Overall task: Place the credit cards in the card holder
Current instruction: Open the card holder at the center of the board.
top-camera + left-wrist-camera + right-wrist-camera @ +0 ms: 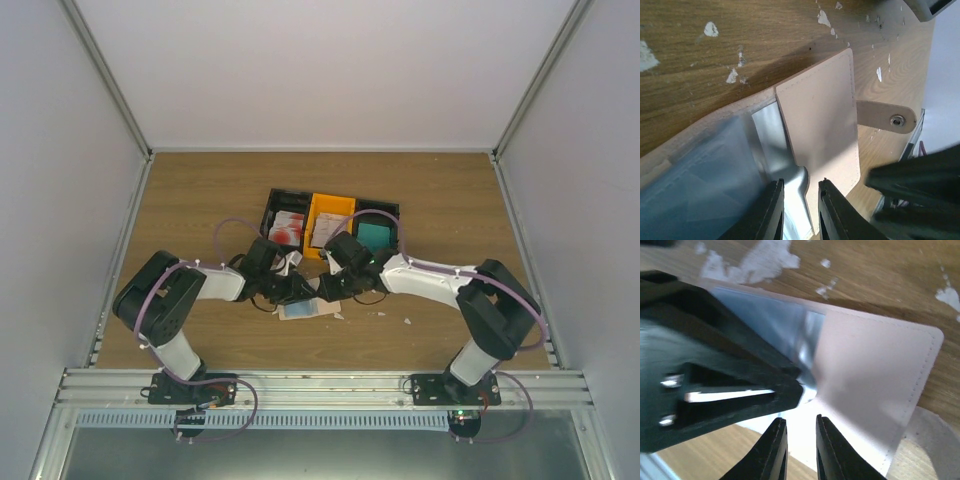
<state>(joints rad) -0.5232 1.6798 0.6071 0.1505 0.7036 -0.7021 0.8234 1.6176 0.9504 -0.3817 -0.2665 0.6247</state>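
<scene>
Left wrist view: left hand part open, no credit card in it, at clear pocket of soft, light-looking card holder (pixel 820 115); right hand (pixel 800 421) nearly closed, cannot tell if gripping.

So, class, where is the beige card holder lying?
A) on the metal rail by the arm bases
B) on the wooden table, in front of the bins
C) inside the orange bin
B: the card holder lies on the wooden table, on the near side of the bins, not in them.

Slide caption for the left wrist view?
Left gripper at the edge of the open beige wallet on the wooden table.
</scene>
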